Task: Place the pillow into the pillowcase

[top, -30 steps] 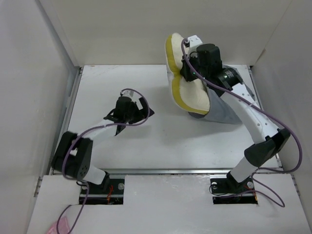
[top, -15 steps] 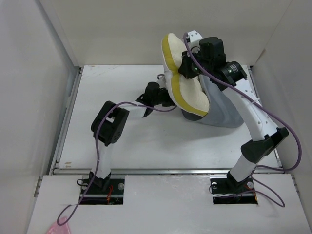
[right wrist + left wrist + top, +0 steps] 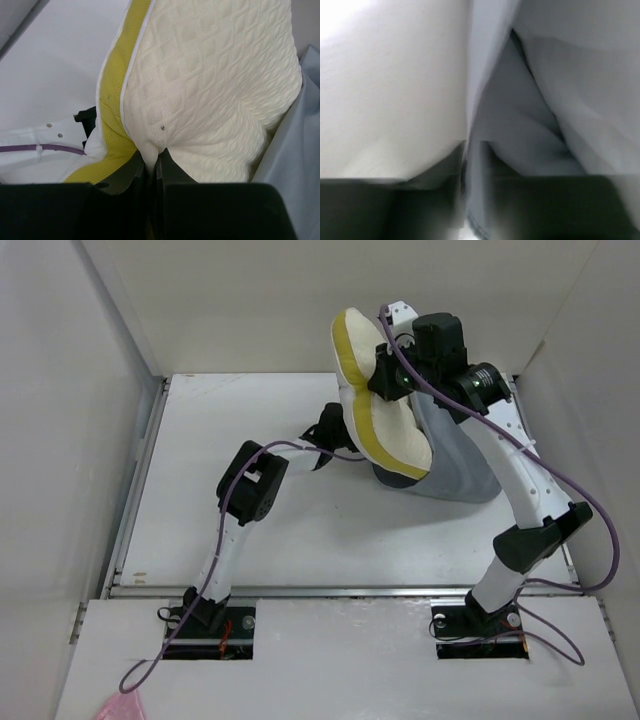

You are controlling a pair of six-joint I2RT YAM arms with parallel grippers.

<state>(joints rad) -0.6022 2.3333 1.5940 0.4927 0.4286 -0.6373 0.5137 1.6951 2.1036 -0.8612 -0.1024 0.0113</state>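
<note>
The cream quilted pillow (image 3: 392, 440) with its yellow edge hangs folded at the back right. My right gripper (image 3: 380, 380) is shut on a pinch of its middle, seen close in the right wrist view, where the pillow (image 3: 210, 75) bulges out of the gripper (image 3: 152, 160). The grey pillowcase (image 3: 458, 468) slumps on the table under and behind the pillow's lower end. My left gripper (image 3: 338, 430) reaches to the pillow's left side, its tips hidden behind it. In the blurred left wrist view, a grey edge of the pillowcase (image 3: 520, 140) runs between the narrowed jaws of the left gripper (image 3: 476, 192).
The white table (image 3: 250, 530) is boxed in by pale walls at the left, back and right. A metal rail (image 3: 145, 460) runs along its left edge. The left arm's purple cable (image 3: 300, 448) loops over its forearm.
My left arm has swung from the table's left middle across to the pillow's left side, and its jaws have narrowed. The right arm has kept hold of the pillow.
</note>
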